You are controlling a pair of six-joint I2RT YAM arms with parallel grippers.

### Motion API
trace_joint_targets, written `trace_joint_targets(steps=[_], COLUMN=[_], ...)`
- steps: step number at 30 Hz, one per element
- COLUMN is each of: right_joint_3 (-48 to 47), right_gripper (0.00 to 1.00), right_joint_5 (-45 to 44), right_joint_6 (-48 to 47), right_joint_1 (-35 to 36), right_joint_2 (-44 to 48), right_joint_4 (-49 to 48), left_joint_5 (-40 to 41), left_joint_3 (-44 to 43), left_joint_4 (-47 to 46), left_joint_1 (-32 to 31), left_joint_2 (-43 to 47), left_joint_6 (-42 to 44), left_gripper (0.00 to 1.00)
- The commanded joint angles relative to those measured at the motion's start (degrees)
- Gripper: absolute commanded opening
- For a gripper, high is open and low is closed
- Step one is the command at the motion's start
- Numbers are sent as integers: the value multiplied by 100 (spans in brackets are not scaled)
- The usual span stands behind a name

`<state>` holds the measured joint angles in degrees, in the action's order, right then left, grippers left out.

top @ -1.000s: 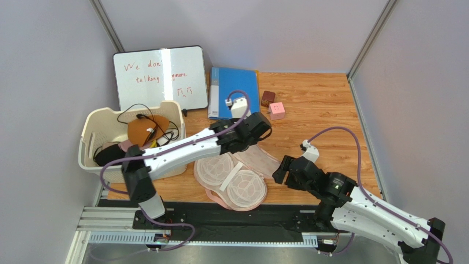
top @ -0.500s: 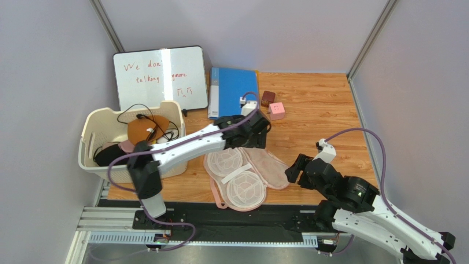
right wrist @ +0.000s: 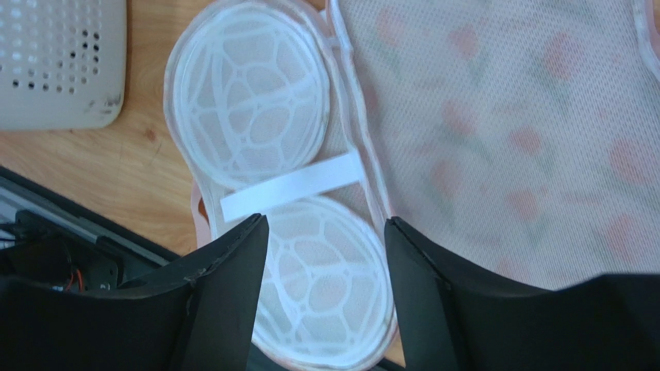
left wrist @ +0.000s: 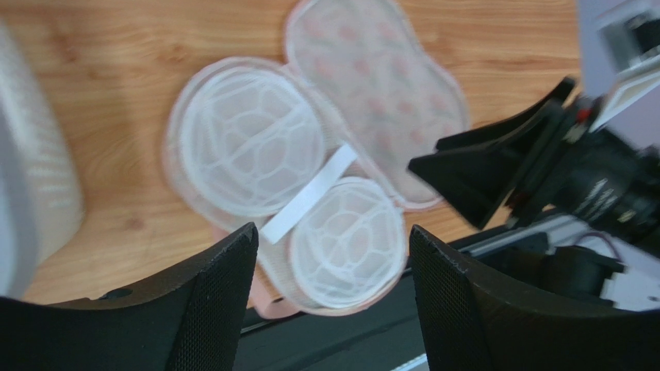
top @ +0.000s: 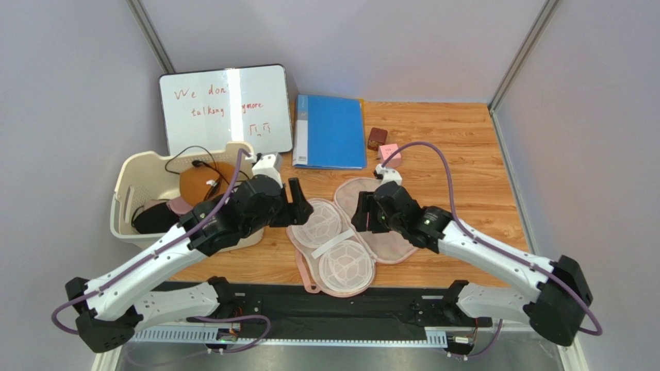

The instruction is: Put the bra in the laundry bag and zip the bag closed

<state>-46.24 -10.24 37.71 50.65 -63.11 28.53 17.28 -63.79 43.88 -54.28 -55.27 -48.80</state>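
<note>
The laundry bag lies open on the wooden table, two white mesh cups facing up and its printed flap folded out to the right. The orange-brown bra sits in the cream basket at the left, with black cables over it. My left gripper hovers open at the bag's left edge, holding nothing. My right gripper hangs open over the bag's middle, also holding nothing. The left wrist view has the bag beyond my left gripper. The right wrist view has the mesh cups past my right gripper.
A whiteboard and a blue folder lie at the back. A brown cube and a pink cube sit behind the right arm. The basket's corner is near the bag. A black rail runs along the near edge.
My left gripper has let go of the bag, opened and drawn back to its left side. The bag shifted right and lies spread. My right arm swung in over it.
</note>
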Motion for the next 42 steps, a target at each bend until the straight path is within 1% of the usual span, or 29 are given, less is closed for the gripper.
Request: trace_joint_targets(steps=[1, 2, 3, 5, 6, 7, 8, 9, 11, 12, 15, 16, 18, 19, 20, 23, 25, 26, 27, 31, 32, 34, 35, 36, 37, 38, 39, 41, 42], right_joint_3=[-332, -403, -473, -562, -562, -562, -518, -466, -308, -124, 350, 465, 868, 1001, 1107, 1459, 1678, 1793, 1881, 2031, 1935, 1803, 1733, 1532, 1452, 1355, 1250, 1153, 1056], right_gripper=[59, 59, 59, 58, 53, 43, 21, 16, 16, 17, 18, 19, 20, 20, 20, 20, 20, 20, 20, 23, 28, 37, 48, 53, 55, 62, 66, 67, 67], right_joint_5=[761, 482, 340, 416, 496, 584, 567, 550, 436, 374, 49, -12, -48, -57, -57, -65, -110, -14, 48, 390, 765, 1241, 1513, 1612, 1665, 1666, 1692, 1875, 1911], right_joint_6=[-490, -597, -659, -512, -380, -274, 22, 112, 253, 358, 692, 772, 904, 922, 948, 983, 1167, 1255, 1334, 1160, 811, 475, 169, -17, -140, -229, -403, -501, -563], right_joint_1=[-600, -627, -679, -907, -1204, -1355, -1487, -1680, -1778, -1813, -1857, -1883, -2059, -2129, -2321, -2752, -2981, -3287, -3420, -3545, -3545, -3519, -3466, -3422, -3370, -3247, -3229, -3159, -3123], right_joint_2=[-894, -1061, -1402, -1747, -2079, -2222, -2336, -2476, -2504, -2443, -2118, -2022, -1767, -1696, -1539, -1214, -1020, -819, -721, -237, -97, 61, 219, 281, 343, 430, 475, 493, 528], right_joint_4=[-1306, -1298, -1306, -1306, -1298, -1254, -1210, -1184, -1175, -1157, -1122, -1070, -1078, -1078, -1078, -1096, -930, -885, -832, -945, -981, -1034, -991, -921, -755, -675, -604, -507, -455], left_joint_5=[532, 200, 40, -258, -338, -400, -522, -576, -768, -900, -1200, -1244, -1586, -1692, -1893, -1860, -1755, -1737, -1737, -1456, -1360, -1192, -1105, -1069, -1043, -1034, -1033, -1068, -1069], left_joint_3=[69, -88, -212, -598, -713, -810, -993, -1065, -1127, -1110, -1074, -1048, -855, -767, -610, -363, -301, -266, -257, -353, -371, -389, -389, -389, -406, -406, -380, -388, -415], left_joint_4=[762, 824, 1024, 1280, 1403, 1430, 1474, 1553, 1501, 1423, 1561, 1597, 1502, 1440, 1378, 1089, 956, 939, 869, 816, 763, 701, 658, 596, 570, 465, 412, 367, 402], left_joint_1=[513, 968, 1259, 1717, 2154, 2359, 2604, 3051, 3571, 4174, 5082, 5625, 6182, 6619, 6789, 7097, 7142, 7159, 7160, 7177, 7177, 7186, 7177, 7177, 7177, 7177, 7177, 7177, 7186], left_joint_2=[684, 684, 545, 333, 132, 52, -27, -124, -169, -204, -422, -467, -581, -599, -608, -643, -740, -801, -932, -1381, -1460, -1619, -1654, -1732, -1777, -1855, -1917, -2118, -2207], left_joint_6=[-70, 71, 229, 545, 651, 826, 863, 880, 889, 863, 723, 679, 626, 600, 608, 573, 477, 424, 380, 265, 274, 187, 160, 160, 160, 186, 195, 221, 213], left_gripper=[78, 79, 81, 82, 81, 80, 79, 76, 76, 75, 75, 75, 74, 74, 74, 75, 78, 78, 78, 75, 74, 74, 75, 77, 79, 84, 87, 94, 95])
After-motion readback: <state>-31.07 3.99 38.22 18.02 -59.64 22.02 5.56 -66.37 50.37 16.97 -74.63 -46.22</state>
